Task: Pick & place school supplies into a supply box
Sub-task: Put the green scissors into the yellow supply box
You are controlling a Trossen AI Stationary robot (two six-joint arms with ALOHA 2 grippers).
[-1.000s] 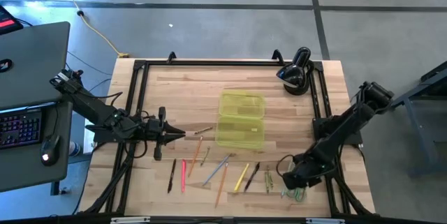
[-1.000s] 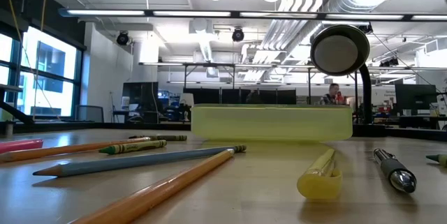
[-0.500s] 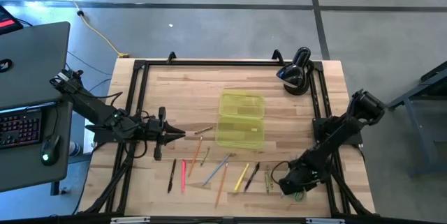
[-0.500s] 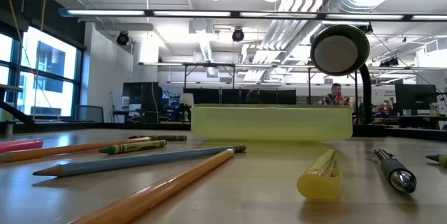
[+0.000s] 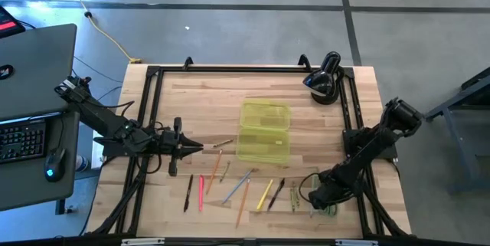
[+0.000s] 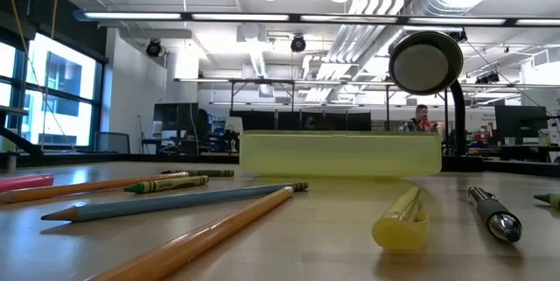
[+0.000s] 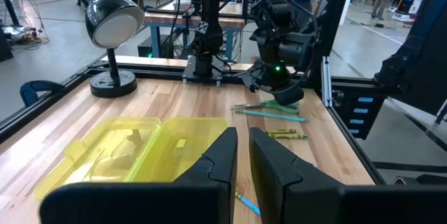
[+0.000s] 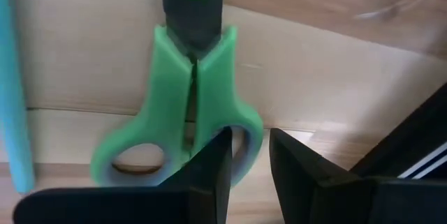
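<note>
Right wrist view shows us hanging low over the green-handled scissors (image 8: 183,105), our right gripper (image 8: 246,155) with its jaws parted by a narrow gap, one finger over a handle loop and nothing pinched yet. We judge the approach is lined up on the handles because they offer the thickest part to grip. The scissors lie at the near right corner of the desk (image 5: 191,100), close to the black frame rail, so room for the right arm is tight on that side. Our left gripper (image 5: 190,148) waits high at the left of the desk, its jaws a slit apart and empty, pointing toward the supply box (image 5: 265,131). The box sits open mid-desk, well apart from the scissors. Pens and pencils (image 5: 230,187) lie scattered between, so we would lift before crossing
</note>
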